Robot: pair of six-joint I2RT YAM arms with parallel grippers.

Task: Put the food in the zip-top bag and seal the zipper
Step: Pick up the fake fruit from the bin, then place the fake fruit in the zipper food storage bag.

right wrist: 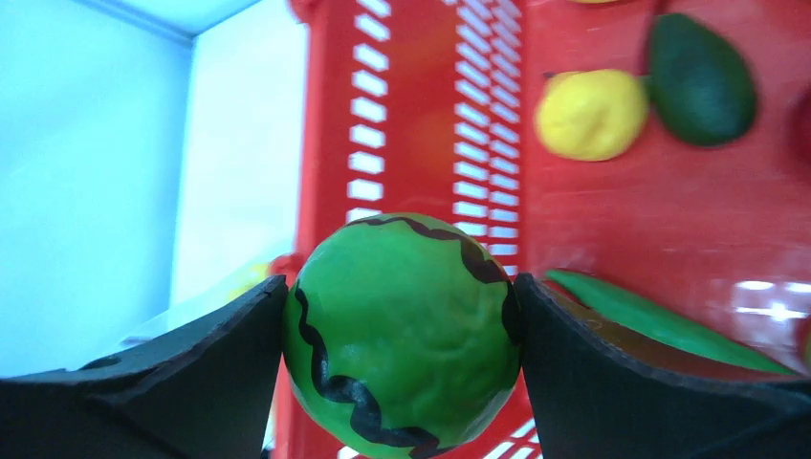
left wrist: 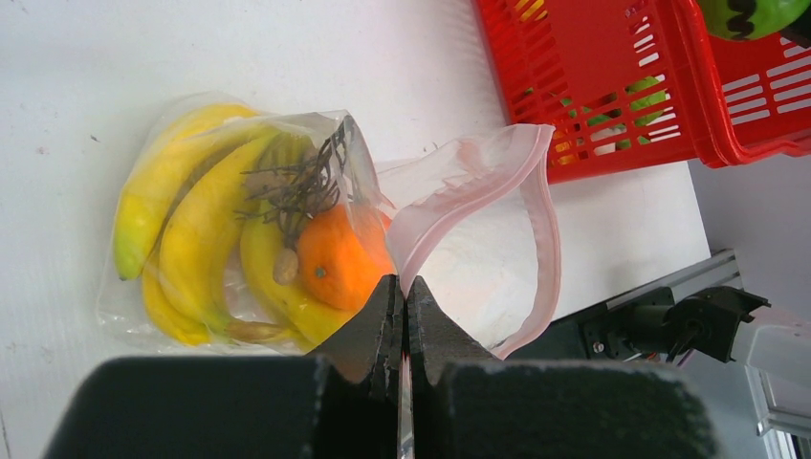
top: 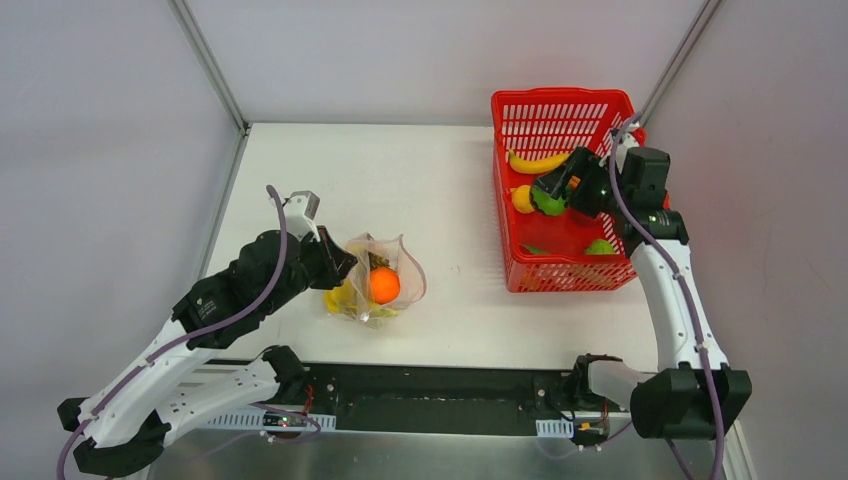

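Left pincer (left wrist: 403, 287) is shut tight on the mouth edge of the zip-top bag (left wrist: 478, 239). We see the bag lying on the bench (left wrist: 191, 48) w/ bananas (left wrist: 191, 239) & an orange (left wrist: 339, 258) inside; its zipper (left wrist: 547, 220) gapes open. Right pincer (right wrist: 400, 296) is spread wide, clamped on a green ball (right wrist: 402, 344) w/ black wavy lines, over the red basket (right wrist: 411, 105), well apart from the bag.

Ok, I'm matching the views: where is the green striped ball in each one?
Top external: green striped ball right of centre, over the red basket.
Left wrist: ball in top right corner, cut off.
Right wrist: ball low centre, in the right gripper.
Shared landmark: the red basket.
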